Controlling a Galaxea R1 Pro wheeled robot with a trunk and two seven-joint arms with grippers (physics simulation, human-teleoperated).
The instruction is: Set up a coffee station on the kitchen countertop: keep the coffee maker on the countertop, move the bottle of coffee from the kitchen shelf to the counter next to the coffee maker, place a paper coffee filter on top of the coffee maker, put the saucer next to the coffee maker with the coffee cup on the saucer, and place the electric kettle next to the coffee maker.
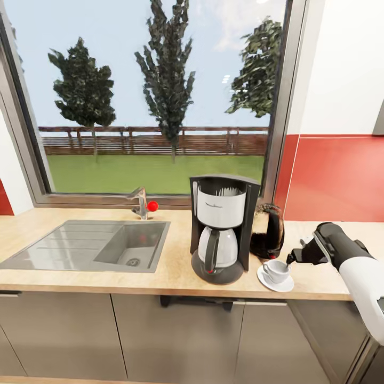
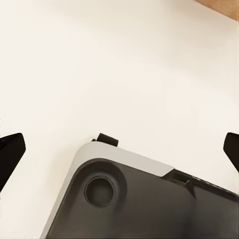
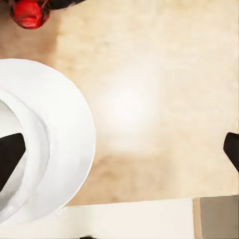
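Coffee corner on the bench, right end effector parked by the cup

The right end effector hangs just beside the coffee cup, on the cup's right, and its black fingertips stand wide apart with nothing between them, one over the cup side and one out over bare wood. The cup is white, rounded and glossy, sits upright on the flat round white saucer, handle turned to the left front. Past the saucer from the end effector stands the coffee maker, tall axis upright, black body, white upper panel, whitish opaque carafe facing front. Behind the cup is the electric kettle, dark, glossy, rounded, upright. The bench is pale beige wood grain. Left end effector is spread wide too, over a white surface.
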